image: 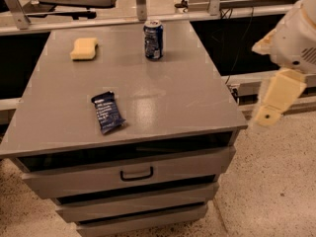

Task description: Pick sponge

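The sponge (pixel 84 49) is a small pale yellow block lying flat at the far left of the grey cabinet top (pixel 163 98). My gripper (pixel 274 102), with a cream-coloured paddle hanging down, is off the right edge of the cabinet, above the floor. It is far from the sponge, across the whole width of the top, and holds nothing that I can see.
A blue soda can (pixel 153 39) stands upright at the far middle of the top, to the right of the sponge. A dark blue snack wrapper (pixel 107 112) lies near the front left. Drawers (pixel 136 173) face front. A rail and desks run behind.
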You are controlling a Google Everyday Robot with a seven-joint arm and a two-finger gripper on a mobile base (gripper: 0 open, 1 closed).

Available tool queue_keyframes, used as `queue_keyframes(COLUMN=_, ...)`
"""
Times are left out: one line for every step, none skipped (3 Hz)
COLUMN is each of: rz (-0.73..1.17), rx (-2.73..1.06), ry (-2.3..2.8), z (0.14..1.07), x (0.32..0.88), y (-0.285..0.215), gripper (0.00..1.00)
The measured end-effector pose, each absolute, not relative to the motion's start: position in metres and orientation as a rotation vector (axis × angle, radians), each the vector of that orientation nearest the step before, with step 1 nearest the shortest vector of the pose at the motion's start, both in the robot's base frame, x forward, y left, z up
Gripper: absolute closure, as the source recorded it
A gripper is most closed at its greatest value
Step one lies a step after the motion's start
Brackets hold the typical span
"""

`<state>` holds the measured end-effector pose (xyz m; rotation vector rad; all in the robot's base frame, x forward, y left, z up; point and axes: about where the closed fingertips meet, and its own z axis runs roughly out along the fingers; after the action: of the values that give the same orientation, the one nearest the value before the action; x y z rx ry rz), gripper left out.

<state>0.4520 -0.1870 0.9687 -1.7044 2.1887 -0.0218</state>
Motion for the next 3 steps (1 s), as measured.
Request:
queue_keyframes(rz=0.113, rx=-1.689, ry=2.097, z=0.951, x=0.482, y=-0.111, gripper=0.00)
queue_keyframes(rz=0.223, rx=-1.659, ry=1.988, z=0.937, x=0.518, y=-0.020, gripper=0.00)
queue_keyframes(rz=0.303, rx=-1.585, ry=1.879, z=0.940, x=0.557, y=0.063, gripper=0.00)
